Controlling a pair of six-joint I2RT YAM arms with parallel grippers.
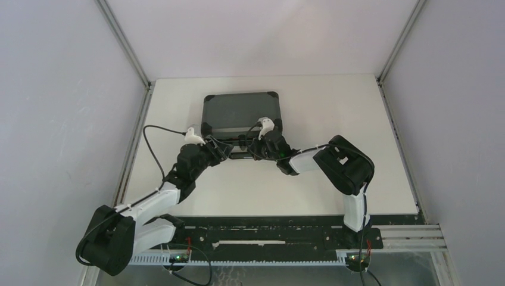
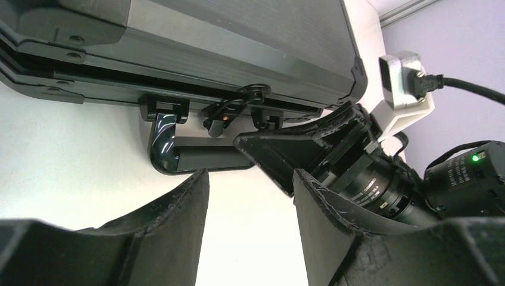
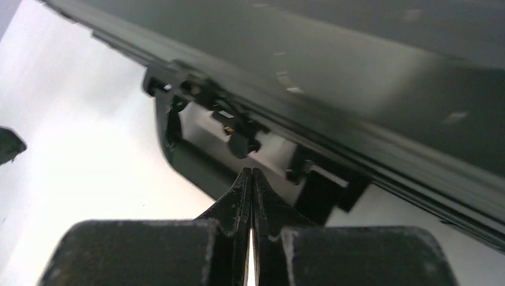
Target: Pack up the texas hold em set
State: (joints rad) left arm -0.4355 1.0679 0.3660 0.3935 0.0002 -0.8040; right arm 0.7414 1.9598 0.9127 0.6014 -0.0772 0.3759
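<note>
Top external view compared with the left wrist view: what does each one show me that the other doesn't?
Only the top external view shows the whole briefcase from above, lying on the white table, with both arms reaching to its near edge. Only the left wrist view shows close detail: the glossy handle, a small clip above it, and the gap between the open fingers of the left gripper. Both show the case shut and the right gripper at its handle side.

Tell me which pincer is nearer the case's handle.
Right. The right pincer, shut, has its tips at the handle's bar; the left pincer, open, sits just short of the handle.
</note>
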